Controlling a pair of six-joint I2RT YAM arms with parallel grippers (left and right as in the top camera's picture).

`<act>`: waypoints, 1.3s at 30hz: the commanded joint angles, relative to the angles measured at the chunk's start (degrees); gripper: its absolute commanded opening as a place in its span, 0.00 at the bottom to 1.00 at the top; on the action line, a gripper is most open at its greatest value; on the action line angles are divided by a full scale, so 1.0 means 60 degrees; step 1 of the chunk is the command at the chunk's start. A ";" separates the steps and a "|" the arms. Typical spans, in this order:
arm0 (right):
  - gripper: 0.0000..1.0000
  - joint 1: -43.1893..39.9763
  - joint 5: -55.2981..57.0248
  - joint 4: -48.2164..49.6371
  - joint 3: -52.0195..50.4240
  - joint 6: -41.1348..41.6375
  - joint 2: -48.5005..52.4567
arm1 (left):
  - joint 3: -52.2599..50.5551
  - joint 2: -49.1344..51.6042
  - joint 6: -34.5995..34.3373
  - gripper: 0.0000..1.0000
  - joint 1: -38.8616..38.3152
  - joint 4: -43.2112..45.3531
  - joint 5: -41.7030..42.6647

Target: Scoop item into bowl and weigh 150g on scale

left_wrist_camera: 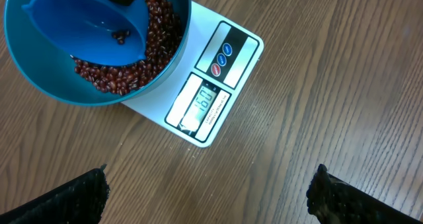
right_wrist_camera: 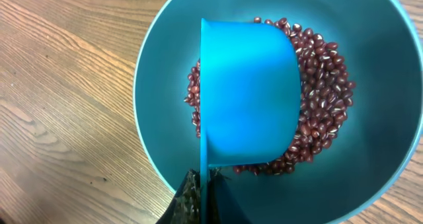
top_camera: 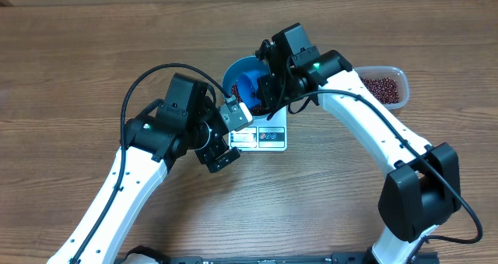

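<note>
- Wood-grain planks are making up the desk, which is carrying everything in sight.
- Near the middle of the desk, the scale is lying flat, with its display panel and buttons facing the near edge and staying uncovered; digits are showing, but they are too blurred to read surely.
- The bowl is sitting on the far part of the scale and is overhanging it on the left side.
- Red-brown beans are lying in a loose layer across the bottom of the bowl.
- A blue scoop is hanging inside the bowl, tipped on its side above the beans, with a couple of beans clinging inside it.
- The right tool is reaching in from the right and is gripping the scoop tightly by its handle.
- The left tool is hovering well above the near-left corner of the scale, its fingers standing wide apart and holding nothing.
- Toward the right side of the desk, a clear tub is holding more beans, well apart from the scale.
</note>
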 commanded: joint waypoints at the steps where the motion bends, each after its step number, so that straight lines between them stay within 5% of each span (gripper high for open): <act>1: 0.04 -0.0204 -0.0109 0.0076 0.0288 0.0138 0.0080 | -0.0051 0.0051 0.0182 1.00 -0.0022 0.0040 0.0076; 39: 0.04 -0.0433 0.1341 -0.2014 0.2532 -0.0131 0.0073 | -0.0051 0.0051 0.0178 1.00 -0.0022 0.0040 0.0076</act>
